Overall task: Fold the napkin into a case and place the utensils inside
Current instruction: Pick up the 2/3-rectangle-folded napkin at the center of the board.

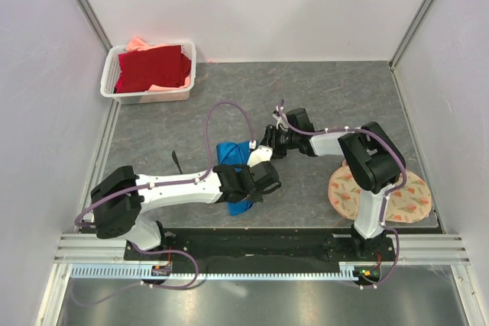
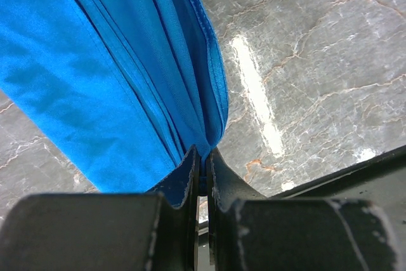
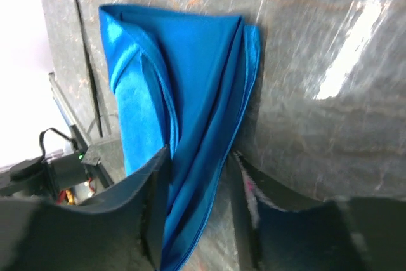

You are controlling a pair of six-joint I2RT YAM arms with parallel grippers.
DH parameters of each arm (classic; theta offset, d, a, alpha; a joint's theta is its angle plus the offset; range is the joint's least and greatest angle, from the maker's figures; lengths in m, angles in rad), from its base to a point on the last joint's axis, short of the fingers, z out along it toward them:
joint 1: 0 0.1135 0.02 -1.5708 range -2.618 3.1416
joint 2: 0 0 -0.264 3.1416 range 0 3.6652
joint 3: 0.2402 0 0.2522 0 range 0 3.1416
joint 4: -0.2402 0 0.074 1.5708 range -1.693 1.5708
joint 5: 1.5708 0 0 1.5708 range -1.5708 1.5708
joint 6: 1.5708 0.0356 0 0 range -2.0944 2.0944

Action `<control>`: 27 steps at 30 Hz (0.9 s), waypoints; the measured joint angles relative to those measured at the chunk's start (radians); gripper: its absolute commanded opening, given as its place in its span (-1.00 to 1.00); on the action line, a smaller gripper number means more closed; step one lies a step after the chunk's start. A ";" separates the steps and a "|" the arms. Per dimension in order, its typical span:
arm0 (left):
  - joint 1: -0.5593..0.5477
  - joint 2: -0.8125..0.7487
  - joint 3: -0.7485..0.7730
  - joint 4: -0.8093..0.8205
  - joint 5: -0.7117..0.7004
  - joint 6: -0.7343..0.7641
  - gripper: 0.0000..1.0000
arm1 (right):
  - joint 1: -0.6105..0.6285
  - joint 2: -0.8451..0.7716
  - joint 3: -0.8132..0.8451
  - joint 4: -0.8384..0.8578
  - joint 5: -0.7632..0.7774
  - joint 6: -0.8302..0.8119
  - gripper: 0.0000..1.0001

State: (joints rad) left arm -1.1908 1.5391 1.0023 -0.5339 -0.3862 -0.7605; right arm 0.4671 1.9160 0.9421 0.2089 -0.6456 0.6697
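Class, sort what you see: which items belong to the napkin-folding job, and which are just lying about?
Job in hand: blue napkin; black utensil.
Lying about: white basket; red cloth; floral mat.

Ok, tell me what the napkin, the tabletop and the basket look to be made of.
The napkin looks like woven fabric, perhaps a satiny synthetic: slight sheen, soft folds, stitched hem. The tabletop resembles grey veined stone or printed laminate, glossy, with a bright light reflection. The basket seems white moulded plastic with slotted walls.
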 measured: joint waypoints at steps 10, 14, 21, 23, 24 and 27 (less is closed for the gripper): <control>0.000 -0.027 -0.045 0.023 0.024 -0.001 -0.96 | 0.000 0.051 0.055 -0.016 0.026 -0.013 -0.79; 0.000 -0.029 -0.053 0.042 0.037 -0.001 -0.96 | 0.000 0.045 0.060 -0.055 0.042 -0.023 -1.00; 0.000 -0.018 -0.053 0.102 0.099 -0.002 -0.47 | -0.001 -0.009 0.061 -0.128 0.081 -0.050 -1.00; 0.000 -0.010 -0.054 0.108 0.114 -0.008 -0.22 | 0.000 -0.017 0.063 -0.139 0.086 -0.056 -1.00; 0.000 -0.011 -0.057 0.111 0.123 -0.012 -0.19 | -0.001 -0.017 0.064 -0.143 0.087 -0.058 -1.00; 0.004 -0.045 -0.080 0.130 0.137 -0.016 -0.16 | -0.001 -0.018 0.065 -0.151 0.097 -0.065 -1.00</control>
State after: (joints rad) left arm -1.1866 1.4940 0.9226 -0.4042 -0.2497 -0.7765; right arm 0.4664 1.8984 1.0069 0.0578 -0.5484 0.6048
